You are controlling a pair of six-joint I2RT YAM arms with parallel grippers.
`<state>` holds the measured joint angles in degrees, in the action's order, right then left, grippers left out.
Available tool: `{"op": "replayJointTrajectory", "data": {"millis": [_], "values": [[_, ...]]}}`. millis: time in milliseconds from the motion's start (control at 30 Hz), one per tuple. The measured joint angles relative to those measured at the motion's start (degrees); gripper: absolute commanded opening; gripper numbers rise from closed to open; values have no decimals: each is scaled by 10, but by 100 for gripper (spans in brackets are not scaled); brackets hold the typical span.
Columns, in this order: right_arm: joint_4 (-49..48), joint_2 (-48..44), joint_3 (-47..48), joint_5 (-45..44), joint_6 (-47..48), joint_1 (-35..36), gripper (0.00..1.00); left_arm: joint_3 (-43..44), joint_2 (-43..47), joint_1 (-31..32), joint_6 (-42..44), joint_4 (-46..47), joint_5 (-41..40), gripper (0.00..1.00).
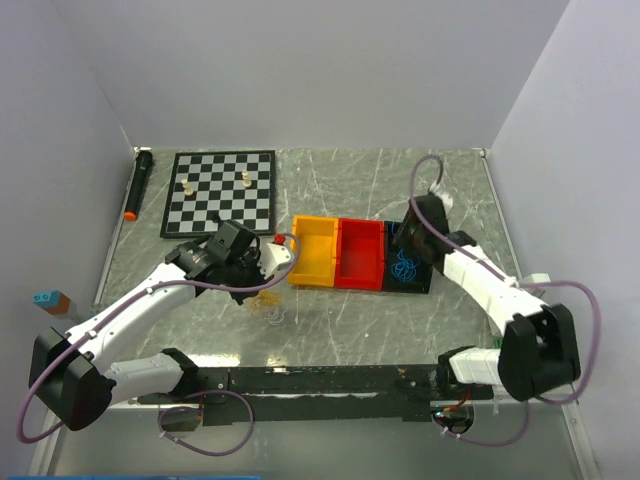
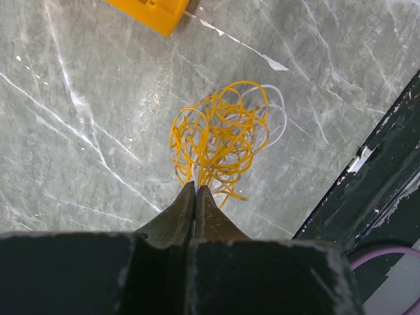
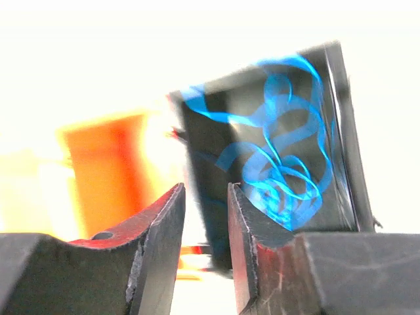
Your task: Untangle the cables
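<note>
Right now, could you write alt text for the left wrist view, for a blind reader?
The shut left hand pinches the near edge of a tangle of yellow and white cables hanging above a grey marbled table. The corner of a yellow bin shows at the top, a black rail at the right.

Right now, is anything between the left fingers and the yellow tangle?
Nothing visible. The shut left fingers point tip-first at the near edge of the yellow tangle, which hangs from them above the table. The yellow bin sits beyond it, off the line.
</note>
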<state>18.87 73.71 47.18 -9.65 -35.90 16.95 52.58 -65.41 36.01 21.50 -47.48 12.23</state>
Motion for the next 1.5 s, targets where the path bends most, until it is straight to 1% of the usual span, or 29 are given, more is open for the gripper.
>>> {"op": "replayJointTrajectory", "data": {"millis": [100,200,300,533,767,933,1100,1267,1500], "values": [[11,-31,63,-3,11,-6,42,0,0,0,0,0,0,2],[5,-39,95,-14,24,-14,43,0,0,0,0,0,0,2],[3,-21,97,-24,36,-25,44,0,0,0,0,0,0,2],[5,75,96,-47,57,-39,48,0,0,0,0,0,0,2],[-5,82,96,-90,83,-43,49,0,0,0,0,0,0,2],[-17,88,96,-94,90,-65,48,0,-1,0,0,0,0,2],[-21,124,99,-87,90,-89,45,0,-6,0,1,1,0,2],[-27,149,110,-78,91,-93,39,0,-12,0,2,1,-1,2],[-37,153,110,-71,96,-94,22,0,-19,0,3,5,-1,2]]}}
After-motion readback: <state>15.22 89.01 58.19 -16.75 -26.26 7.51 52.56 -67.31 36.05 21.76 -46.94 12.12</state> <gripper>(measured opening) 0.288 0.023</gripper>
